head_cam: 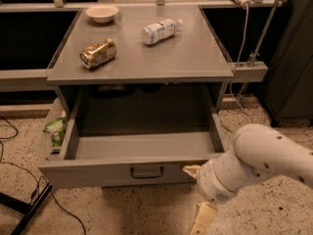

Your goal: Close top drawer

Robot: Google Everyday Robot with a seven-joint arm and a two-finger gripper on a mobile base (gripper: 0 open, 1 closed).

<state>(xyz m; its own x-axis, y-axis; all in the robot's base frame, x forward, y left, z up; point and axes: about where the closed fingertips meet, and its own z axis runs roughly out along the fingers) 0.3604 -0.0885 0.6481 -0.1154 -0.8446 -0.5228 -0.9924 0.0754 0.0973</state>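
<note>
The top drawer (98,173) stands pulled out under the tabletop (186,58); stiff metal, probably sliding easily; push flat on its front beside the handle (146,172); the gripper (191,199), spread open and empty, is at the front's right part.

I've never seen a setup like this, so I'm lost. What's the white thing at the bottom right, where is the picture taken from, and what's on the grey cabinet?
The white thing is a robot's arm. At its end is the gripper, a two-finger claw. It is open, holds nothing, and sits by the right end of the top drawer, which is pulled out. There is only one picture. It looks down on the cabinet from the front, and where the camera is mounted isn't known. On the cabinet top are a bowl, a can on its side and a bottle on its side.
</note>
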